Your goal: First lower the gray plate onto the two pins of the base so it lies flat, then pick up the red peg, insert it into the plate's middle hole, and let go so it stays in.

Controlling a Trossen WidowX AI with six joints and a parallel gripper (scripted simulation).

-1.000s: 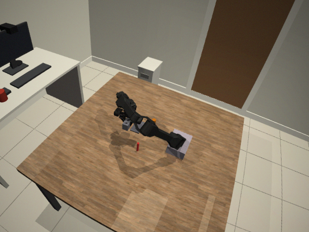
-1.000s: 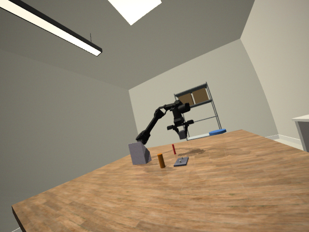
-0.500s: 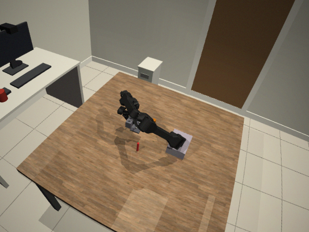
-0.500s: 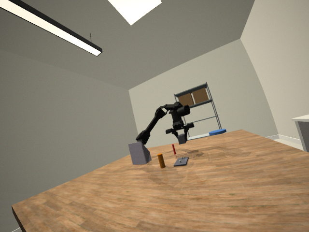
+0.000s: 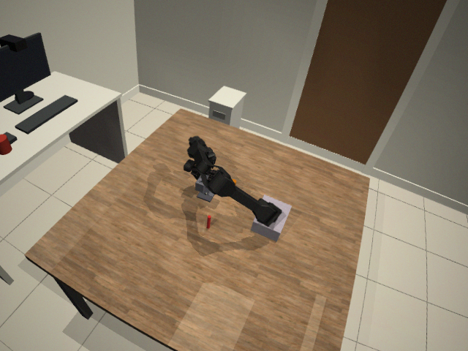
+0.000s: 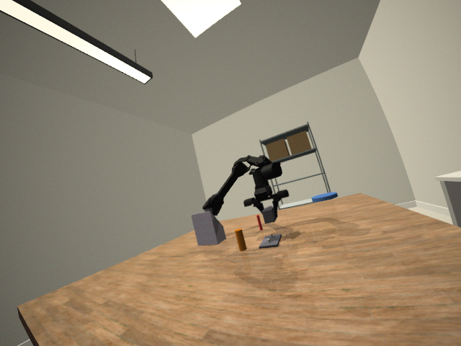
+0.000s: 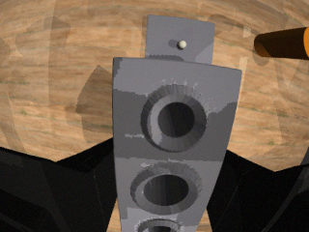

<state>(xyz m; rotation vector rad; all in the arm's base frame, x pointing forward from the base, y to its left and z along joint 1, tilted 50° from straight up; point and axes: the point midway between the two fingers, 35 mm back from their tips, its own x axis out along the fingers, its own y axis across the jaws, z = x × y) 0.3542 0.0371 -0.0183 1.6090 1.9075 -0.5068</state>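
"Exterior view: what is my hand doing?"

"My black gripper (image 5: 201,177) (image 6: 269,215) pinches the gray plate (image 5: 199,184) (image 6: 269,215) (image 7: 169,145), raised above the base (image 5: 205,196) (image 6: 270,241) (image 7: 164,36)."

"And the peg?"

"My red peg (image 5: 208,221) (image 6: 259,222) stands upright on the wooden table (image 5: 151,264) (image 6: 223,298) (image 7: 48,63), near the base. An orange cylinder (image 5: 234,182) (image 6: 240,239) (image 7: 285,43) stands there too."

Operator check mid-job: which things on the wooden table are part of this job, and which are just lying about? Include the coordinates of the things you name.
Part of the job:
- gray plate (image 5: 199,184) (image 6: 269,215) (image 7: 169,150), held in the gripper (image 6: 269,213)
- base (image 5: 205,197) (image 6: 265,244) (image 7: 161,36) with its pins
- red peg (image 5: 208,221) (image 6: 259,222), standing

Just lying about:
- orange cylinder (image 5: 234,182) (image 6: 240,239) (image 7: 285,43), standing near the base
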